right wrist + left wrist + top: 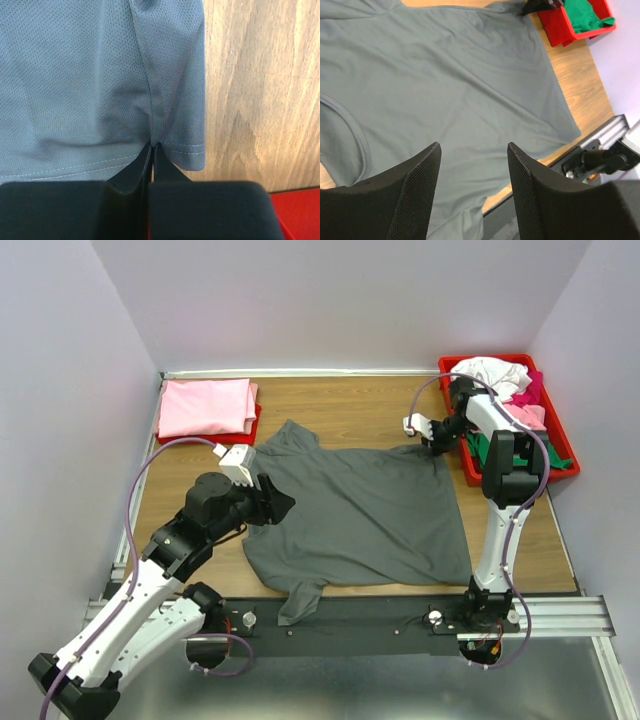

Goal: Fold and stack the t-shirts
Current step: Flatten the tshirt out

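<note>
Jaws of the left gripper [472, 192] were held apart over the near left part of the large dark grey cloth t-shirt [360, 510], with nothing grasped. That shirt was spread flat on the wooden table [350, 405] — judged light, limp and apt to drag and wrinkle, so best taken at hem corners or shoulder seams. Farther off, the right gripper [152, 150] was pinched shut on its stitched hem. One near sleeve was draped over the table's edge. Beyond, a folded pink t-shirt [205, 407] was laid on a red plastic tray [243, 436] — the white, magenta and green heap of shirts [495, 375] was partly hidden by the right arm.
</note>
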Robot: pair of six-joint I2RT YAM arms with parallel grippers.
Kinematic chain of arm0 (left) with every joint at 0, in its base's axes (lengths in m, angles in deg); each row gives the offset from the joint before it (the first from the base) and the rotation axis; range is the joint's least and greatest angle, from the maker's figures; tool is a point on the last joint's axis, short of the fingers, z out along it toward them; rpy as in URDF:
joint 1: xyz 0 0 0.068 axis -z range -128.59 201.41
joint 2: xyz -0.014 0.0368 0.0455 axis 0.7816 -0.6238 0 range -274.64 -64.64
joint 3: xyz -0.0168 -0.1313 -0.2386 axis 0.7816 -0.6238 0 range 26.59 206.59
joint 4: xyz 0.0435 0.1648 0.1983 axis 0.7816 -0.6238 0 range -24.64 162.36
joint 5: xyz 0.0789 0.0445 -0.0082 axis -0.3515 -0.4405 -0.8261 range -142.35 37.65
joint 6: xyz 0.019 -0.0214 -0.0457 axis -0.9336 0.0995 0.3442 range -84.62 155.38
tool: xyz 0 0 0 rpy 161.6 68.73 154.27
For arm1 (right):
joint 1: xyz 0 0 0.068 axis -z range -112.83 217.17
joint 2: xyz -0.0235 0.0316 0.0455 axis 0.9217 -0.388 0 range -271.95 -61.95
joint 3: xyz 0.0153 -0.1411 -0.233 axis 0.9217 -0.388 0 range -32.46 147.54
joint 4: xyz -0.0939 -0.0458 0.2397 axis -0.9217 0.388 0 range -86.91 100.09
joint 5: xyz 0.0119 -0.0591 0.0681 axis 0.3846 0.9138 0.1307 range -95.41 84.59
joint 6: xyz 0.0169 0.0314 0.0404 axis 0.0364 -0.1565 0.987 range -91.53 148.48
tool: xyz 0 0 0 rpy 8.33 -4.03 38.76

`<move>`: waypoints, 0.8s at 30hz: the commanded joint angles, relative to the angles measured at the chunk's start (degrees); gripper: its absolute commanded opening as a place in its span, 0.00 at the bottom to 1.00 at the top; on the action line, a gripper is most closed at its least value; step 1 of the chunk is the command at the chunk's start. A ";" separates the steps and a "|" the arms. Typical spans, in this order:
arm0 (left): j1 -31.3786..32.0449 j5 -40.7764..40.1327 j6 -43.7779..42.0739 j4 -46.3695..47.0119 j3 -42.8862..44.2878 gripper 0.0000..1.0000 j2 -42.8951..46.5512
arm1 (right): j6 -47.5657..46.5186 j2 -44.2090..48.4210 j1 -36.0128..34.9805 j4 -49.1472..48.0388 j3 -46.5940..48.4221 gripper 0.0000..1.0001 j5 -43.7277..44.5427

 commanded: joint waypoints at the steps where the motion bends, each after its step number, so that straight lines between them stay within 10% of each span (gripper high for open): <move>1: 0.17 -3.17 -2.99 1.69 0.38 0.64 -0.89 | 0.04 0.59 0.12 1.41 1.51 0.03 -2.28; 16: -4.39 -11.43 -15.64 13.21 4.95 0.71 -15.56 | 4.60 9.91 0.03 1.50 2.13 0.00 -3.95; 24: -21.42 0.58 -17.84 27.17 1.97 0.73 -25.31 | 9.26 12.19 0.03 1.50 0.11 0.00 -4.92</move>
